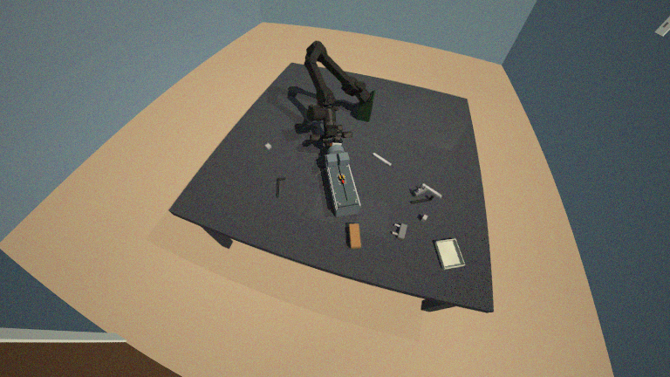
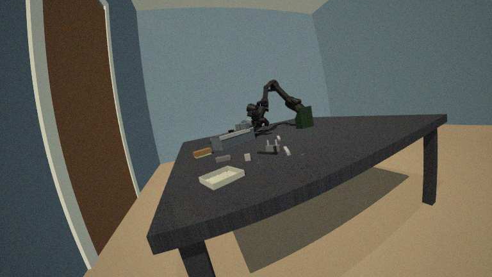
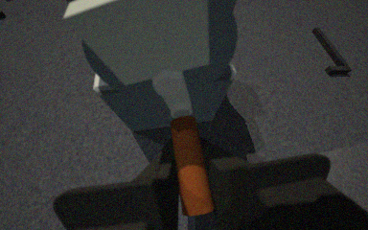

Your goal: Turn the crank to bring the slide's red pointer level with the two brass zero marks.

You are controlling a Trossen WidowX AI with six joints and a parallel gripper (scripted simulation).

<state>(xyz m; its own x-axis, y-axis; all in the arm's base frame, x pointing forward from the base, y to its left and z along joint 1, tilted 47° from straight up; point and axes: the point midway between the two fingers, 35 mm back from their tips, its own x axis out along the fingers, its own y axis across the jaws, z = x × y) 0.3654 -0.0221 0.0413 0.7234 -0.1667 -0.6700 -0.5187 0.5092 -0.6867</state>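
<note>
Your tool (image 1: 332,141) (image 2: 256,129) (image 3: 184,141) is clamped on the orange crank handle (image 3: 192,168) at the machine's (image 1: 344,192) (image 2: 234,141) (image 3: 158,43) end nearest the arm, red pointer (image 1: 343,181) seemingly around mid-slide, on the dark desk (image 1: 236,185) (image 2: 326,151).

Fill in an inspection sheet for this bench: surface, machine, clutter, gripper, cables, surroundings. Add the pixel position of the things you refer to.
Surface: dark tabletop (image 1: 395,126) (image 2: 326,158), no damage seen
Machine: grey slide unit (image 1: 347,210) (image 2: 216,143); red pointer (image 1: 343,181) near the brass marks, exact level cannot be told
Gripper: gripper (image 3: 184,141) shut on the orange crank handle (image 3: 195,189)
Clutter: orange block (image 1: 354,236) (image 2: 202,152), cream tray (image 1: 436,249) (image 2: 214,185), white bar (image 1: 381,159), dark angled piece (image 1: 277,188) (image 3: 331,49), small pale and grey pieces
Cables: nothing seen
Surroundings: blue walls, tan floor, brown door (image 2: 72,77)
</note>
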